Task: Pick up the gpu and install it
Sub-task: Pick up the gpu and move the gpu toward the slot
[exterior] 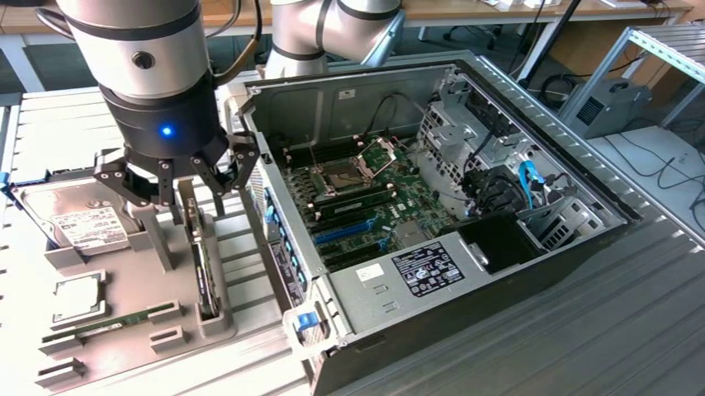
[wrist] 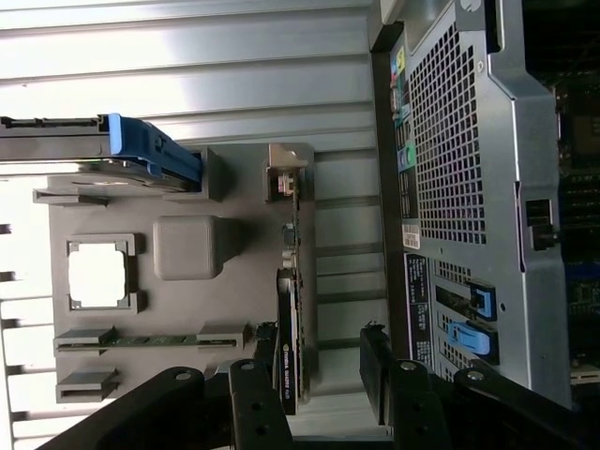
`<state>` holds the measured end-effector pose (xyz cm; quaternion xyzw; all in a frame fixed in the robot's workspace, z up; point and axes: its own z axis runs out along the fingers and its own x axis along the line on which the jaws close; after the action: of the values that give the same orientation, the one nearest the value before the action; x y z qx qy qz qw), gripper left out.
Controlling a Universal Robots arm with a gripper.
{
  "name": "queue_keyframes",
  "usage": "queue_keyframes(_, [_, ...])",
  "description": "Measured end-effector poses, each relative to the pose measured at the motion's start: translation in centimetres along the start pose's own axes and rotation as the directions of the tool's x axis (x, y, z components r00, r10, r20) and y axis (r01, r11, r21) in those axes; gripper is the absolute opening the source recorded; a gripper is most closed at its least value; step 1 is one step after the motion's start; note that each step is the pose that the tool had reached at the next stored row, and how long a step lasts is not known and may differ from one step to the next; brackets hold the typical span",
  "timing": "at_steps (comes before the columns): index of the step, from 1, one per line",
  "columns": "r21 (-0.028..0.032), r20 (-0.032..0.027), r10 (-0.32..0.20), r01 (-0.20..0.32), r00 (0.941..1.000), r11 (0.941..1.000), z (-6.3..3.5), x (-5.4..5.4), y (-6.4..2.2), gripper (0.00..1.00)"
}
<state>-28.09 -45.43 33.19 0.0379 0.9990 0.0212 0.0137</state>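
Matt grey plastic holder tray (exterior: 132,285); bare dull metal computer case (exterior: 330,107)

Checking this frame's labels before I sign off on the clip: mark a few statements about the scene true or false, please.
1. The gpu stands on edge in the gray holder tray. True.
2. The jaws are clamped on the gpu. False: the gripper's jaws stand apart, straddling the card with a gap.
3. The computer case is open, with its motherboard exposed. True.
4. The hard drive sits inside the case. False: it rests on the holder tray, beside the gripper.
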Motion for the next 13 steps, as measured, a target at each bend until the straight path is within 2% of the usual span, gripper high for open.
queue_keyframes(11, [0.0001, 0.0, 0.0, 0.0, 1.0, 1.0, 0.28, 0.01, -0.01, 0.48])
queue_keyframes(13, [0.0004, 0.0001, 0.0, 0.0, 1.0, 1.0, 0.84, 0.02, -0.03, 0.48])
